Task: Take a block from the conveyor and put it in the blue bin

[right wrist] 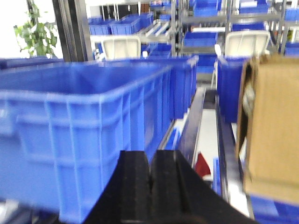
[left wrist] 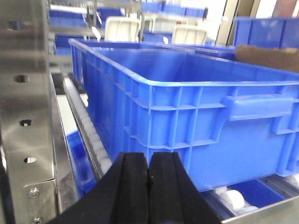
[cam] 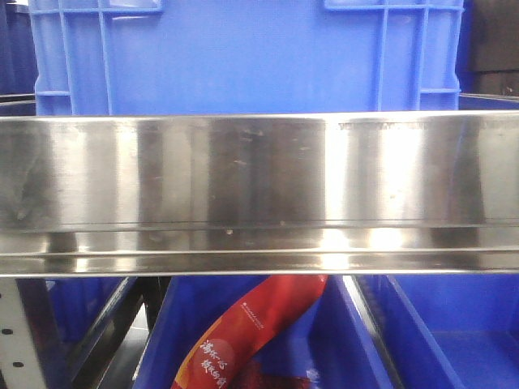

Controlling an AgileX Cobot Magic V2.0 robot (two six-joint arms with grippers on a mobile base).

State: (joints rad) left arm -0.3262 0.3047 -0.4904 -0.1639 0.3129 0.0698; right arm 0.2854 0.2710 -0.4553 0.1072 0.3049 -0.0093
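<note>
**Waiting at the start: nothing grabbed, no block in sight**

Starting at the fingers: left gripper [left wrist: 148, 179] pressed pad against pad, nothing between. Right gripper [right wrist: 150, 179] likewise closed flat, holding nothing. Hanging just in front of the left one, a blue bin [left wrist: 196, 116] on the roller track [left wrist: 93, 140], interior open and seemingly bare as far as visible. Beyond the right one, a second blue crate [right wrist: 84, 135], somewhat blurred, with a cardboard box [right wrist: 271, 135] off to the side and a plant [right wrist: 35, 35] far behind.

Seen from the front: a steel rail [cam: 259, 194] across the frame, a blue tub [cam: 243, 57] above it, a red printed package [cam: 251, 332] lying in a lower bin below.

No block visible in any view; location cannot be told. Judged as not begun: locating, grasping, carrying and dropping into the bin all left to do. Opening the fingers needed first.
</note>
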